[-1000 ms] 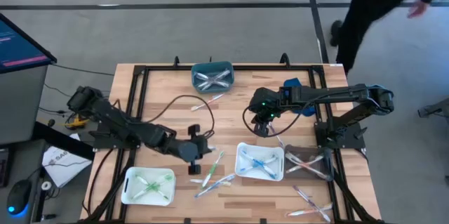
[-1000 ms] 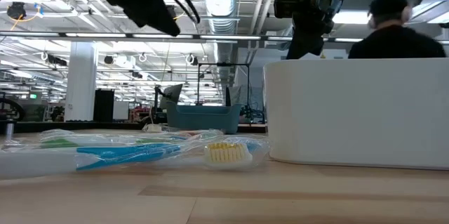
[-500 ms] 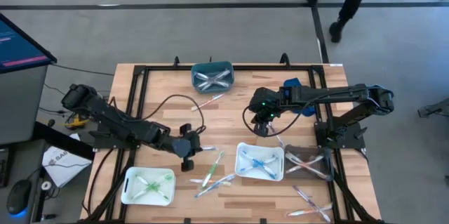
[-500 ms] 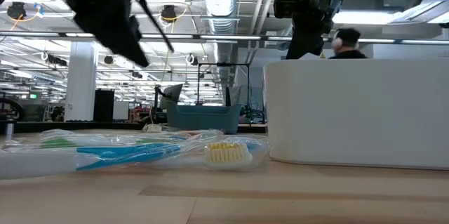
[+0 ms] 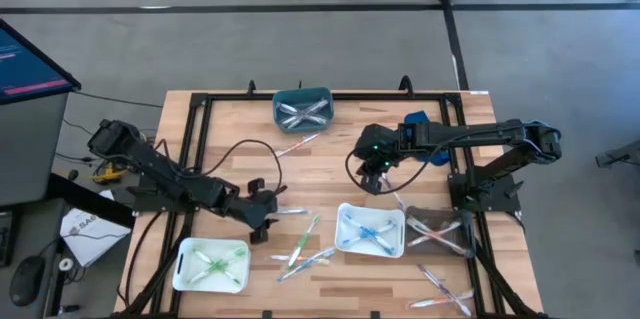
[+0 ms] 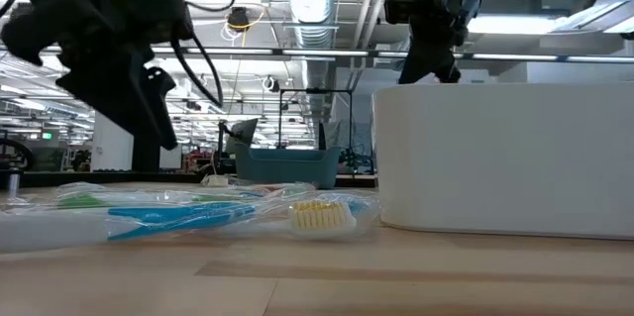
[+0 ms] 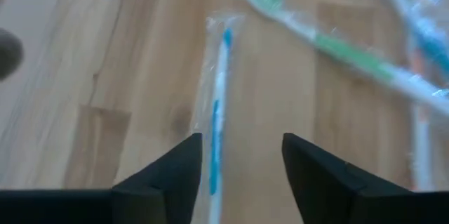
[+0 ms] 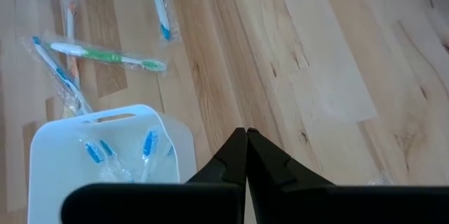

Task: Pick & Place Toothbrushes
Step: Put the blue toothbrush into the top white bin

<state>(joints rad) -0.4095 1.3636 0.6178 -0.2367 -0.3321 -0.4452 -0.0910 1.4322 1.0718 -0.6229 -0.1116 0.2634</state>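
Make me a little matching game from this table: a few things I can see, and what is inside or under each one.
Things:
1. teal tray
2. left white tray
3. middle white tray
4. left gripper

Descriptions:
A. green toothbrushes inside
B. open above a wrapped blue toothbrush
C. whitish toothbrushes inside
D. blue toothbrushes inside

Pairs: 1-C, 2-A, 3-D, 4-B

Even bright overhead light, soft shadows; ceiling lamps glare in low view; left wrist view blurred.
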